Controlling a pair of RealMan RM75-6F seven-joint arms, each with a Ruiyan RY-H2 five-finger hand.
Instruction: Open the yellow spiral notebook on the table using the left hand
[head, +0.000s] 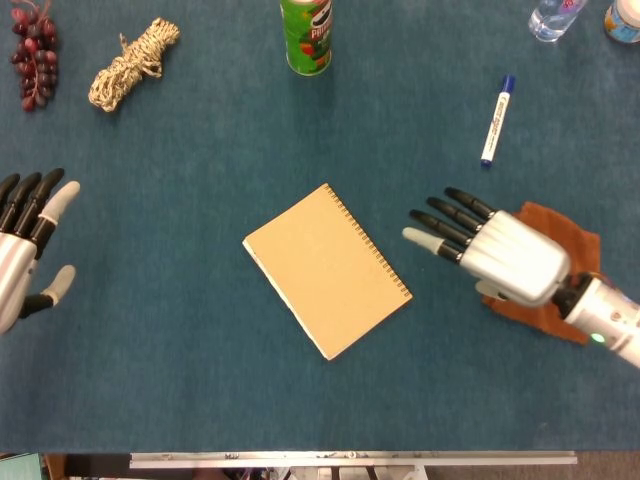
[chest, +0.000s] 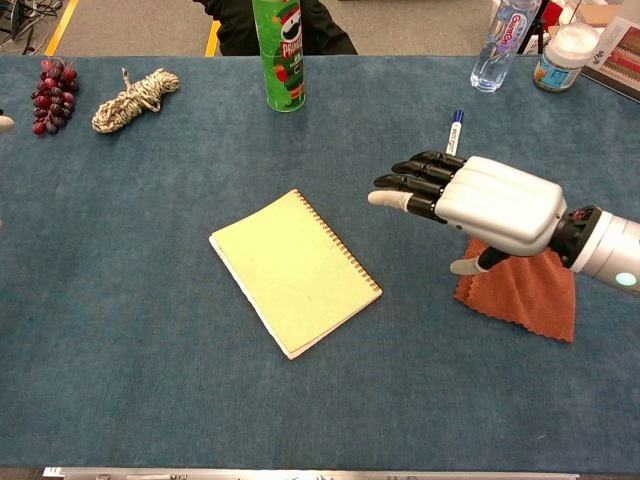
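The yellow spiral notebook (head: 327, 270) lies closed in the middle of the table, turned diagonally, its wire spine along the right edge; it also shows in the chest view (chest: 294, 271). My left hand (head: 22, 258) hovers at the far left edge, fingers spread, holding nothing, well apart from the notebook. In the chest view only a fingertip sliver of it shows at the left border. My right hand (head: 490, 250) floats just right of the notebook, fingers extended toward the spine, empty; the chest view shows it too (chest: 470, 203).
An orange cloth (head: 560, 290) lies under my right hand. A blue marker (head: 497, 119) lies behind it. A green can (head: 306, 35) stands at the back centre, with a rope bundle (head: 132, 63) and grapes (head: 33, 52) at back left, bottles (chest: 502, 42) at back right.
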